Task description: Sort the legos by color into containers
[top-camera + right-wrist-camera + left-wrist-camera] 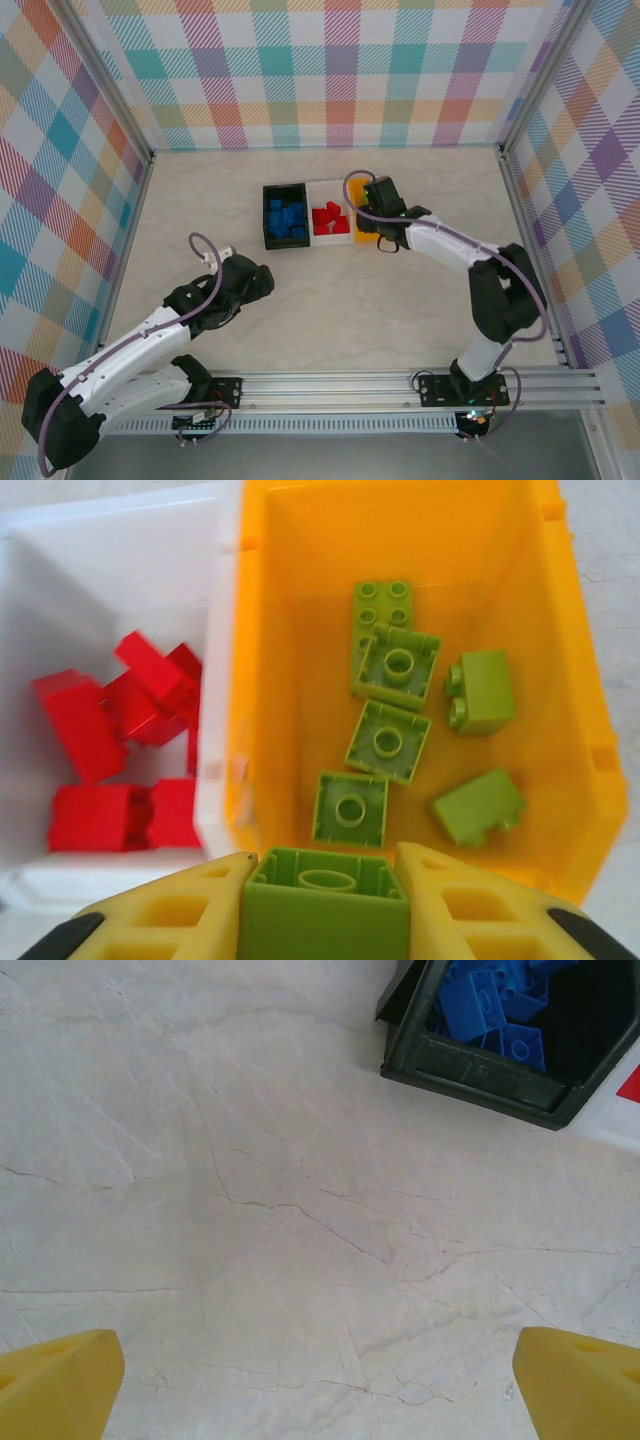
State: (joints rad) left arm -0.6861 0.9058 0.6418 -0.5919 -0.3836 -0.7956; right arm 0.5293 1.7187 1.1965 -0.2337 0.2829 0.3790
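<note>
Right gripper clamped on a lime green brick above the orange bin; left gripper apart and empty over the table.

Nearest the bases, the left gripper (320, 1390) hangs over bare marbled table (250, 1210), its yellow fingers (60, 1380) spread wide with nothing between them, the black bin (480, 1065) just ahead to its right. The right gripper (325, 880) pinches a lime green brick (325, 920) from both sides at the near rim of the orange bin (260, 680). Inside that bin lie six loose lime green bricks (388, 740), some with their hollow undersides up. Beside it, touching, the white bin (60, 590) holds the red bricks (130, 740), and the black bin at the left end of the row holds the blue bricks (470, 1005).
</note>
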